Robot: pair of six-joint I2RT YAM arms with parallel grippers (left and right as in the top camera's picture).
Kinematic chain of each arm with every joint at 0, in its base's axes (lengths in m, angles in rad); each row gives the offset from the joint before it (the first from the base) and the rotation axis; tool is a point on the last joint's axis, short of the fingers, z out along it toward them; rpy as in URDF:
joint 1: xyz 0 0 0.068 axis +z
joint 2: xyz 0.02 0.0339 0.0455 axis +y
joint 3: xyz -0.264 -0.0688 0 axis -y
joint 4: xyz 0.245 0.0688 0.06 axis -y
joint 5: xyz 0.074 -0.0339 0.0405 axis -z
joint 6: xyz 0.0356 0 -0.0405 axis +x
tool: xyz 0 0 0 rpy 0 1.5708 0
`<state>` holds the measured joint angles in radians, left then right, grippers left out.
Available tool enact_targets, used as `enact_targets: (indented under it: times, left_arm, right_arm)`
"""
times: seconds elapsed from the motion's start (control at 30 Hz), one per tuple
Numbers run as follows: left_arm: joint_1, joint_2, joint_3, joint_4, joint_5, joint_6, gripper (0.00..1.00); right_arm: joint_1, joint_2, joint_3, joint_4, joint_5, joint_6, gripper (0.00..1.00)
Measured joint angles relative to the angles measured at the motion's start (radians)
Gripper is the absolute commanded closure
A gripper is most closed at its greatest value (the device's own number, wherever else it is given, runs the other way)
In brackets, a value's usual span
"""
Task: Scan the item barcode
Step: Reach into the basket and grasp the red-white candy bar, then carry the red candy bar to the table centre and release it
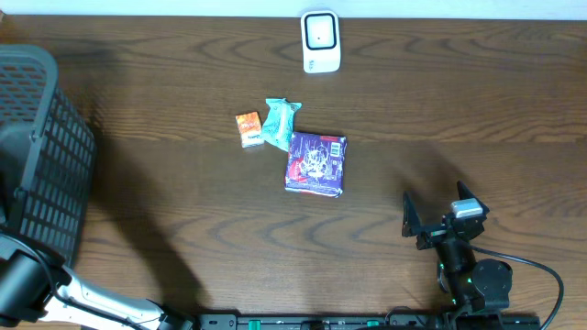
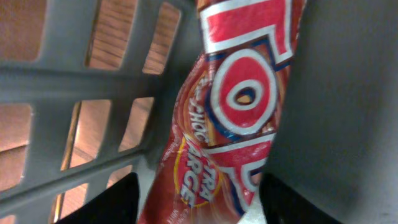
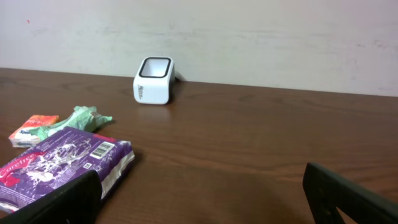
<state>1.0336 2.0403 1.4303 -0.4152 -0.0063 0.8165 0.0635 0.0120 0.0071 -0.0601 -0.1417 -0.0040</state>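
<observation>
In the left wrist view a red snack packet with white and blue lettering lies inside the dark grey basket. My left gripper straddles the packet's lower end, a dark finger at each edge. Whether the fingers press on it I cannot tell. From overhead the basket hides that gripper. The white scanner stands at the table's far edge, also seen in the right wrist view as the scanner. My right gripper rests open near the front right, nothing between its fingers.
A purple packet with a barcode on top, a green wrapper and a small orange box lie together mid-table. The purple packet sits just left of my right gripper's left finger.
</observation>
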Motion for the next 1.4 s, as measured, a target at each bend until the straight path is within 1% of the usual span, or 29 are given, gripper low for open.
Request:
enact_targets:
  times: [0.07,0.1,0.17,0.2,0.4,0.5,0.57,0.6,0.67,0.73,0.8,0.83,0.9,0.93,0.97,1.03,1.1,1.17,1.2,1.27,1.37,1.4]
  left_arm:
    - [0.010,0.000,0.000,-0.014,0.008,0.004,0.67]
    - [0.011,0.002,0.000,-0.018,0.012,0.001,0.70]
    - [0.012,0.003,0.000,-0.035,0.028,0.008,0.86]
    - [0.012,0.003,0.000,-0.037,0.034,0.011,0.92]
    - [0.009,0.000,0.000,-0.038,0.041,-0.031,0.92]
    - [-0.003,-0.014,-0.005,-0.036,0.085,-0.072,0.93]
    - [-0.018,-0.041,-0.016,-0.037,0.156,-0.096,0.93]
    - [-0.026,-0.065,-0.024,-0.031,0.216,-0.106,0.92]
    - [-0.045,-0.130,-0.033,-0.002,0.346,-0.124,0.93]
    - [-0.062,-0.212,-0.035,0.074,0.507,-0.162,0.93]
    - [-0.080,-0.300,-0.034,0.204,0.666,-0.240,0.93]
    - [-0.091,-0.345,-0.030,0.280,0.741,-0.300,0.93]
    - [-0.115,-0.421,-0.024,0.411,0.846,-0.440,0.93]
    - [-0.127,-0.451,-0.023,0.471,0.880,-0.516,0.93]
    - [-0.148,-0.486,-0.020,0.542,0.914,-0.618,0.92]
    - [-0.196,-0.536,-0.019,0.638,0.955,-0.780,0.92]
    - [-0.266,-0.579,-0.019,0.696,0.981,-0.919,0.93]
    - [-0.360,-0.615,-0.019,0.711,0.998,-1.023,0.92]
    - [-0.403,-0.628,-0.019,0.708,1.003,-1.056,0.93]
    - [-0.530,-0.651,-0.019,0.679,1.003,-1.111,0.93]
    - [-0.694,-0.667,-0.018,0.546,0.981,-1.155,0.93]
    - [-0.758,-0.668,-0.015,0.454,0.941,-1.163,0.92]
  right_arm:
    - [0.000,0.000,0.000,0.000,0.000,0.000,0.01]
    - [0.000,0.000,0.000,0.000,0.000,0.000,0.01]
    - [0.000,0.000,0.000,0.000,0.000,0.000,0.01]
    - [0.000,0.000,0.000,0.000,0.000,0.000,0.01]
    - [0.000,0.000,0.000,0.000,0.000,0.000,0.01]
    - [0.000,0.000,0.000,0.000,0.000,0.000,0.01]
    - [0.000,0.000,0.000,0.000,0.000,0.000,0.01]
    - [0.000,0.000,0.000,0.000,0.000,0.000,0.01]
    - [0.000,0.000,0.000,0.000,0.000,0.000,0.01]
    - [0.000,0.000,0.000,0.000,0.000,0.000,0.01]
    - [0.000,0.000,0.000,0.000,0.000,0.000,0.01]
    - [0.000,0.000,0.000,0.000,0.000,0.000,0.01]
    - [0.000,0.000,0.000,0.000,0.000,0.000,0.01]
    - [0.000,0.000,0.000,0.000,0.000,0.000,0.01]
    - [0.000,0.000,0.000,0.000,0.000,0.000,0.01]
    - [0.000,0.000,0.000,-0.001,0.000,0.000,0.01]
    - [0.000,0.000,0.000,0.000,0.000,0.000,0.01]
    - [0.000,0.000,0.000,0.000,0.000,0.000,0.01]
    - [0.000,0.000,0.000,0.000,0.000,0.000,0.01]
    - [0.000,0.000,0.000,0.000,0.000,0.000,0.01]
    - [0.000,0.000,0.000,0.000,0.000,0.000,0.01]
    - [0.000,0.000,0.000,0.001,0.000,0.000,0.01]
